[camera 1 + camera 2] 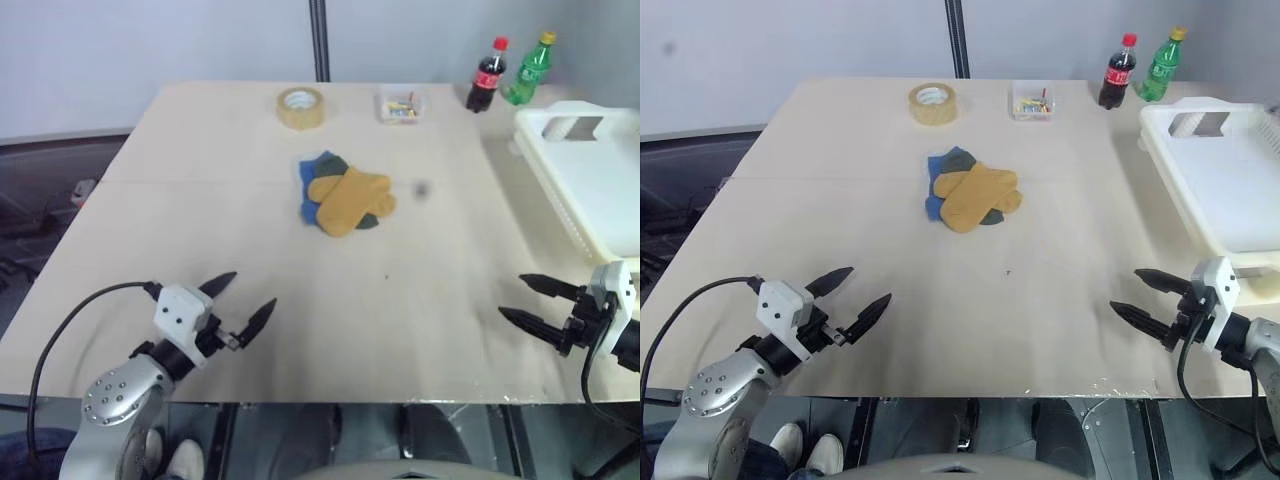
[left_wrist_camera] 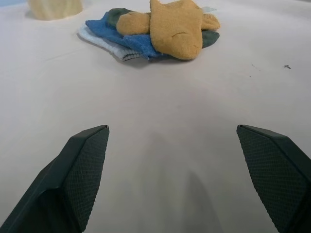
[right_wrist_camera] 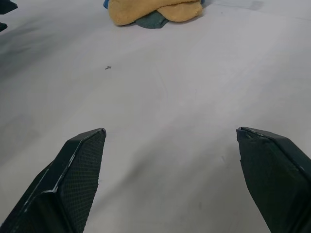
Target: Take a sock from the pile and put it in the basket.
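Socks in pile (image 1: 343, 195): perhaps four; one basket (image 1: 590, 170); both jaws wide, empty.

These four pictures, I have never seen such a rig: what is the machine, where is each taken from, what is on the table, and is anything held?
It is a two-armed humanoid robot. Two pictures come from its head camera, looking down over a table. The other two come from cameras on its wrists, looking out between each end effector's two black fingers.

The left end effector and the right end effector hover over the near edge, both open and empty.

Mid-table lies the pile of socks, with the mustard-yellow sock on top. The white basket is at the right. Along the far edge are a tape roll, a small clear box and two bottles: a cola bottle and a green bottle.
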Action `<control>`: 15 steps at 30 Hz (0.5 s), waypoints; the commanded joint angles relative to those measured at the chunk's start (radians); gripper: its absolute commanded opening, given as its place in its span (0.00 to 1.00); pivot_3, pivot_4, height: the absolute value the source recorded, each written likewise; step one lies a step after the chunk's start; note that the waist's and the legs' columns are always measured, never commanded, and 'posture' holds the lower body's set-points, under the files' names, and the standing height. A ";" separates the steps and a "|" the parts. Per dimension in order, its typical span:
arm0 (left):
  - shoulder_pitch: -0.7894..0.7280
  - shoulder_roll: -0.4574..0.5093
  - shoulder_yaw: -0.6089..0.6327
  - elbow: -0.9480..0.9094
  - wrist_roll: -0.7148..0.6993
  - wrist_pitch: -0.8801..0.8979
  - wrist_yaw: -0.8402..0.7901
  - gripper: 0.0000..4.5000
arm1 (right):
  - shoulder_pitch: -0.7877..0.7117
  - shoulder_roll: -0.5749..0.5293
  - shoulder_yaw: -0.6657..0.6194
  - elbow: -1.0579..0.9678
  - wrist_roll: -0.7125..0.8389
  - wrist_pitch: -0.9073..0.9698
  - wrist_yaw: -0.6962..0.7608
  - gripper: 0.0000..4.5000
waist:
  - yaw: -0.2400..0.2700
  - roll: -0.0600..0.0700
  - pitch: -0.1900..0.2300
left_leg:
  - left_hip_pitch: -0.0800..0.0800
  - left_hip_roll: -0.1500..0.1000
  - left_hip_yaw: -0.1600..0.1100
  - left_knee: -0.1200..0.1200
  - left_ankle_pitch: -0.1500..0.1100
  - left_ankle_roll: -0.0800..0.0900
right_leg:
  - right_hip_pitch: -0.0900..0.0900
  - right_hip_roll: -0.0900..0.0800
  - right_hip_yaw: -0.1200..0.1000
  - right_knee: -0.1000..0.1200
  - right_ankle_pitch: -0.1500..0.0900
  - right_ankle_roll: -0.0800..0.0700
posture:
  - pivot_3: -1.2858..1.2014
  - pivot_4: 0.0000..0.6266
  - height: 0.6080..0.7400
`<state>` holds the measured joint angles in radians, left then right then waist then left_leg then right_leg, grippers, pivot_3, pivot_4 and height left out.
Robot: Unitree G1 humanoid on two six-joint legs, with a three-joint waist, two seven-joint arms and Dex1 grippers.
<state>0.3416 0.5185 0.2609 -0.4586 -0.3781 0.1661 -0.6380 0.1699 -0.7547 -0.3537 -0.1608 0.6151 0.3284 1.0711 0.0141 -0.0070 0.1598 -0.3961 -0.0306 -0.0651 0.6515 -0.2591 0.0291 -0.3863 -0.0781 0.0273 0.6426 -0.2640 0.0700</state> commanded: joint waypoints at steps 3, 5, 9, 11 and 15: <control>0.017 0.007 0.012 -0.026 -0.017 -0.024 -0.031 1.00 | 0.002 -0.002 -0.026 -0.021 0.003 -0.016 0.001 0.99 | 0.000 0.000 0.000 | 0.000 0.000 0.000 0.000 0.000 0.000 | 0.000 0.000 0.000 0.000 0.000 0.000 | 0.52 0.24 0.99; 0.020 0.003 0.013 -0.024 -0.017 -0.026 -0.034 1.00 | 0.000 -0.003 -0.022 -0.018 0.000 -0.017 0.002 0.99 | 0.000 0.000 0.000 | 0.000 0.000 0.000 0.000 0.000 0.000 | 0.000 0.000 0.000 0.000 0.000 0.000 | 0.52 0.24 0.99; 0.030 -0.006 0.010 -0.027 -0.017 -0.034 -0.038 1.00 | -0.012 -0.006 -0.019 -0.010 -0.004 -0.017 0.007 0.99 | 0.000 0.000 0.000 | 0.000 0.000 0.000 0.001 0.000 0.000 | 0.000 0.000 0.000 0.000 0.000 0.000 | 0.52 0.24 0.99; 0.033 -0.008 0.011 -0.030 -0.017 -0.035 -0.039 1.00 | -0.014 -0.008 -0.018 -0.010 -0.004 -0.016 0.010 0.99 | 0.000 0.000 0.000 | 0.000 0.000 0.000 0.001 0.000 0.000 | 0.000 0.001 0.000 0.000 0.000 0.000 | 0.52 0.24 0.99; 0.039 -0.011 0.010 -0.034 -0.018 -0.040 -0.039 1.00 | -0.019 -0.011 -0.018 -0.009 -0.005 -0.015 0.016 0.99 | 0.000 0.000 0.000 | 0.000 0.000 0.000 0.001 0.000 0.000 | 0.000 0.001 0.000 0.000 0.000 0.000 | 0.52 0.24 0.99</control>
<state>0.3760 0.5086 0.2608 -0.4586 -0.3837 0.1461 -0.6735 0.1611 -0.7548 -0.3537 -0.1572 0.6014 0.3235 1.0774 0.0139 -0.0070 0.1598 -0.3960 -0.0305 -0.0650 0.6524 -0.2591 0.0291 -0.3861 -0.0773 0.0271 0.6431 -0.2639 0.0701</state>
